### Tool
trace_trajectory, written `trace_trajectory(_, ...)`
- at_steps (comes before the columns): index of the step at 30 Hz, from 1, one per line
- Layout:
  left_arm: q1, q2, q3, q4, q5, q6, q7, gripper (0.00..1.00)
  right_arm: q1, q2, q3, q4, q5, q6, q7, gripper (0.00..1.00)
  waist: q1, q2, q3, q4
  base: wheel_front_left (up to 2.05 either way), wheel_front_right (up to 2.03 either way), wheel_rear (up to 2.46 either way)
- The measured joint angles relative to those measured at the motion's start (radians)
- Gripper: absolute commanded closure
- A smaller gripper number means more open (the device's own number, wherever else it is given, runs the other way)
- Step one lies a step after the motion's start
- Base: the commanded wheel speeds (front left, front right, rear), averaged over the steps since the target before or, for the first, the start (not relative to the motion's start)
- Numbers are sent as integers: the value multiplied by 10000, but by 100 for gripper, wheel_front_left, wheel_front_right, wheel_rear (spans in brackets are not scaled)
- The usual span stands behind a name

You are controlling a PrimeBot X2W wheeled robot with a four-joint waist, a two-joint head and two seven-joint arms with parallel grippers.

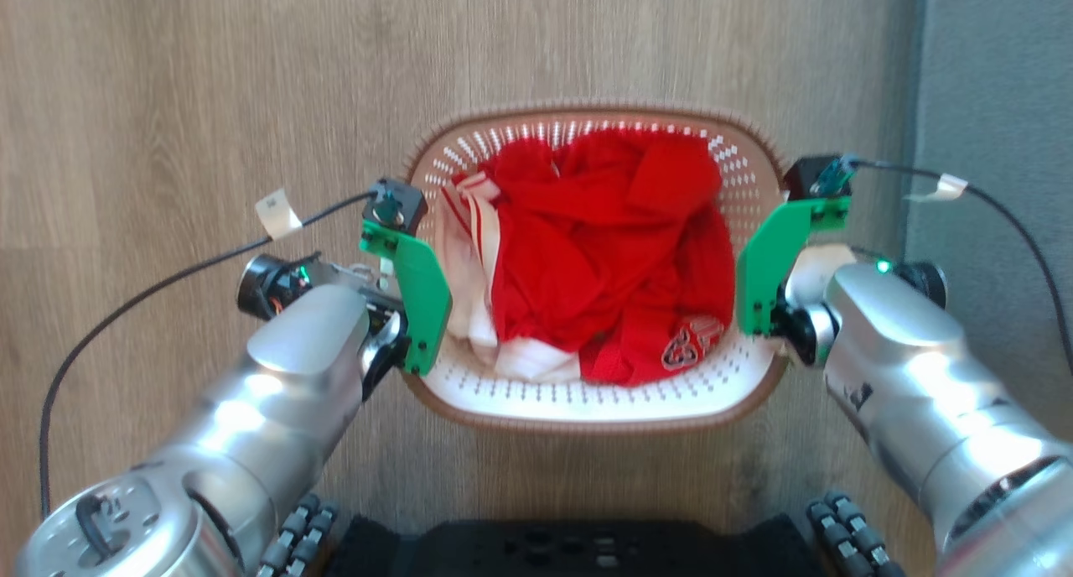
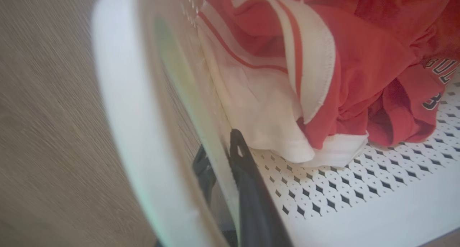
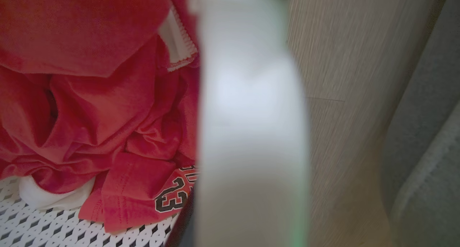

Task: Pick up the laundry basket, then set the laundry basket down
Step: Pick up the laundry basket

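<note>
Head view: left jaws clamped across left wall of cream-white perforated plastic laundry basket (image 1: 587,397), dark fingers (image 2: 248,182) inside and outside. Right jaws at right end, closure hidden behind white handle, cannot tell. Basket's long axis crosswise, one short end per side. Red clothes (image 1: 603,250) inside. Wooden floor (image 1: 168,99) below.

Bright, even light glares off the silver forearms (image 1: 285,376) — the wood floor (image 1: 168,99) streaks with motion blur, and the laundry basket (image 3: 251,132) handle looms defocused in both wrist views.
</note>
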Motion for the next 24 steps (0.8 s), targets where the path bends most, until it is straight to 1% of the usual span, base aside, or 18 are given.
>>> trace_trajectory(4,299,6,-44,-6,144,-167,374,100,430,-40,318,-167,242,-2,711,100,0,0,-540,-38,0,0,0)
trace_trajectory(6,495,4,-61,-23,144,-174,575,100,568,-59,472,-240,353,-2,1034,100,0,0,-829,-64,0,0,0)
trace_trajectory(9,771,23,-67,-104,148,-240,846,100,813,-104,681,-391,520,-21,1221,100,0,0,-1282,-106,0,0,0)
trace_trajectory(16,1442,201,-81,-763,251,-244,1515,100,1422,-309,1244,-765,909,-40,1766,100,0,0,-2385,-173,0,0,0)
trace_trajectory(24,2243,794,-84,-1804,336,-234,2230,100,2031,-385,1870,-1164,1400,-42,2272,100,-1,0,-3603,-187,0,0,0)
